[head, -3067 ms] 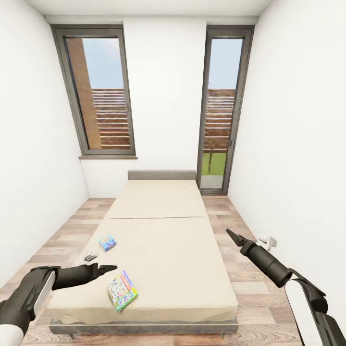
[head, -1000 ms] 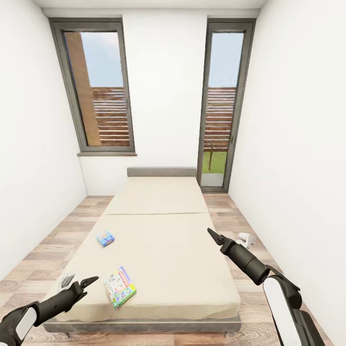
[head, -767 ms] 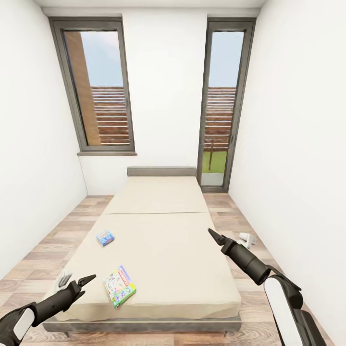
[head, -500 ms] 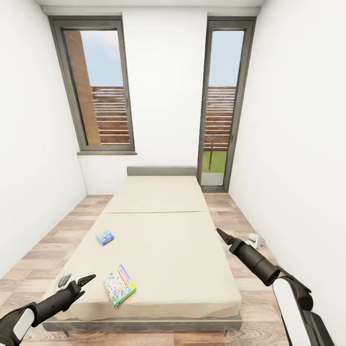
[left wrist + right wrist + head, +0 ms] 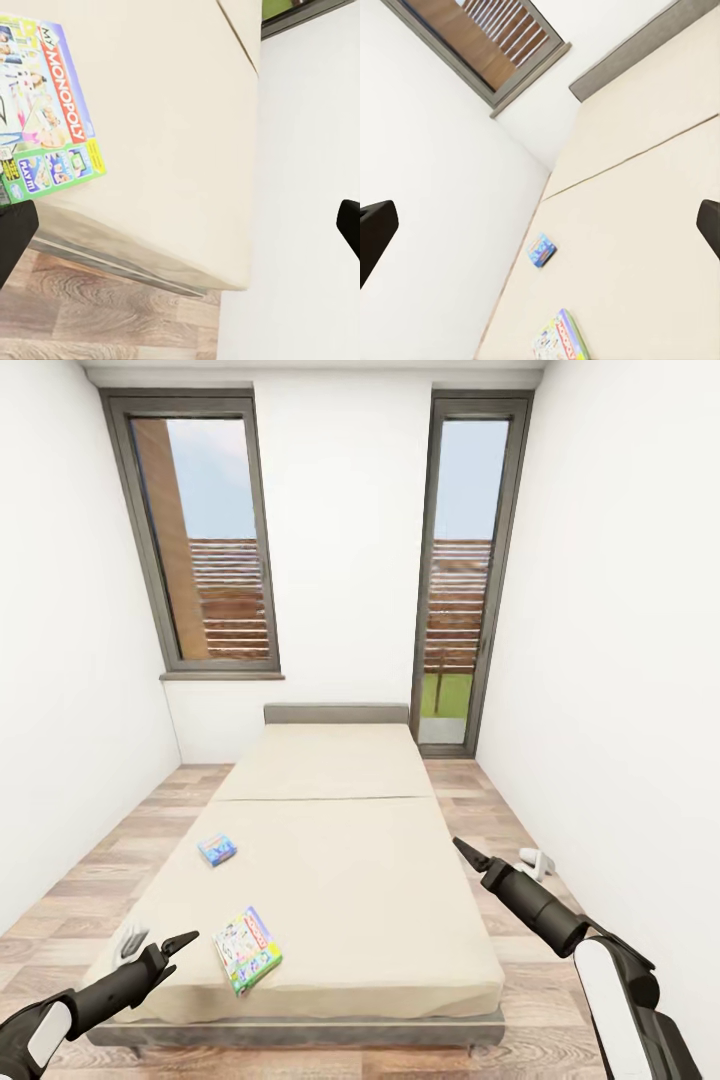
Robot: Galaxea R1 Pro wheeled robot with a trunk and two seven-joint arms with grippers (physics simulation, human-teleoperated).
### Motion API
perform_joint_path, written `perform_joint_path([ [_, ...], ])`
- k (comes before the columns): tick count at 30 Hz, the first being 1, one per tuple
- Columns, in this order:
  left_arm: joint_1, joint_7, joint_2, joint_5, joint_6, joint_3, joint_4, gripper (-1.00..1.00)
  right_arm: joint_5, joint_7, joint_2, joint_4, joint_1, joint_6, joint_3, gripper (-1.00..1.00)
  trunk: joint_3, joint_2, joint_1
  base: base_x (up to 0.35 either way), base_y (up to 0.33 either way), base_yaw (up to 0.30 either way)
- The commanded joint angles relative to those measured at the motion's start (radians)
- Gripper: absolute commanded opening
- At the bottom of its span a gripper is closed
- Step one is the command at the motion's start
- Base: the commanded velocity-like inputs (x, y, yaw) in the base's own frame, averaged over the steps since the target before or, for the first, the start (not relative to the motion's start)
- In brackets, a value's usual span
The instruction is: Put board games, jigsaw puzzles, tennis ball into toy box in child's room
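In the left wrist view the left gripper (image 5: 180, 232) has its fingers spread wide, only the dark tips showing at the frame edges, nothing between them. The right gripper (image 5: 540, 225) is likewise spread and empty. The white-green game (image 5: 247, 949) lies near the bed's (image 5: 350, 880) near left corner, just right of the left gripper; its left end is cut off in the wrist view. The blue game (image 5: 217, 850) lies farther back by the left edge, its print too small to read.
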Motion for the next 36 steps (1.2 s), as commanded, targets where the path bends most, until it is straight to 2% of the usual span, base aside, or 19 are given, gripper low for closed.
perform_joint_path([
  [1,-0.001,-0.003,0.0,0.003,0.007,0.003,0.001,1.0,-0.005,0.003,0.0,0.0,-0.001,0.009,-0.003,1.0,-0.004,-0.008,0.004,0.0,0.0,0.0],
  [15,-0.001,-0.012,0.004,0.003,0.009,0.01,0.001,1.0,-0.004,-0.004,0.0,0.004,0.001,0.006,-0.001,1.0,-0.048,-0.106,0.058,0.0,0.0,0.0],
  [20,-0.001,-0.014,0.004,0.003,0.01,0.014,0.001,1.0,0.007,-0.009,0.008,0.004,0.001,-0.002,0.015,1.0,-0.064,-0.141,0.077,0.0,0.0,0.0],
  [26,-0.001,-0.009,-0.001,0.003,0.009,0.016,0.001,1.0,0.006,-0.003,0.004,0.005,0.002,-0.003,0.027,1.0,-0.083,-0.183,0.1,0.0,0.0,0.0],
  [32,-0.001,-0.006,-0.002,0.003,0.009,0.017,0.001,1.0,0.004,-0.002,-0.001,0.01,0.002,0.007,0.016,1.0,-0.102,-0.225,0.123,0.0,0.0,0.0],
  [36,-0.001,-0.005,-0.001,0.003,0.009,0.017,0.001,1.0,0.004,-0.001,-0.002,0.045,0.002,0.007,0.004,1.0,-0.114,-0.253,0.138,0.0,0.0,0.0],
])
